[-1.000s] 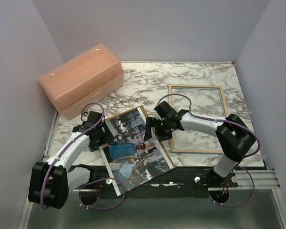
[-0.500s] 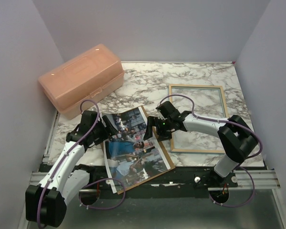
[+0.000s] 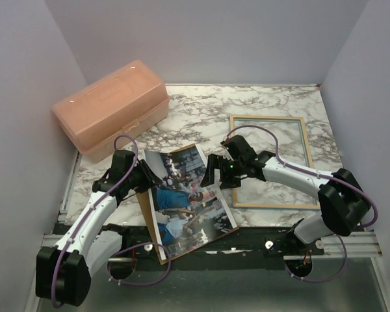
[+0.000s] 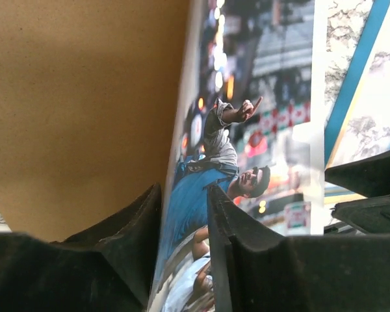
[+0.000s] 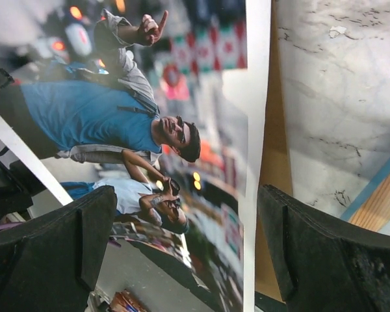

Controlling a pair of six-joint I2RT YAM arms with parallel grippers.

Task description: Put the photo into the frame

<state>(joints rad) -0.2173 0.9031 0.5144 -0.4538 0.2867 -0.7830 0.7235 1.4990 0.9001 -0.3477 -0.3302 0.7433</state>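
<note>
Right, nearest you: the photo (image 3: 188, 205) lies face up at lower centre of the top view. It sits on the brown backing board (image 4: 84, 97), and their near corner reaches over the mounting rail (image 3: 351, 242).

Left gripper (image 3: 145, 174) is at the print's left edge. Its jaws are narrowed to a slim gap, and in its wrist view that edge runs up through the gap, with the board to the left. You can't tell whether either finger (image 4: 229, 227) actually presses the print.

Right gripper (image 3: 216, 174) hangs over the photo's upper right edge with its jaws spread wide and nothing held. In its wrist view the print's white border and a strip of board lie between the fingers (image 5: 55, 240).

The frame (image 3: 270, 117) is further back, at centre right of the top view. It lies flat, pale wood side up, with marble showing through it. It is beside the photo and not touching it, and the right arm crosses its middle.

The surface is a white and grey marble-pattern table (image 3: 201, 104). A peach plastic box (image 3: 110, 107), lid closed, sits at upper left. Plain pale walls close off the left, back and right.
</note>
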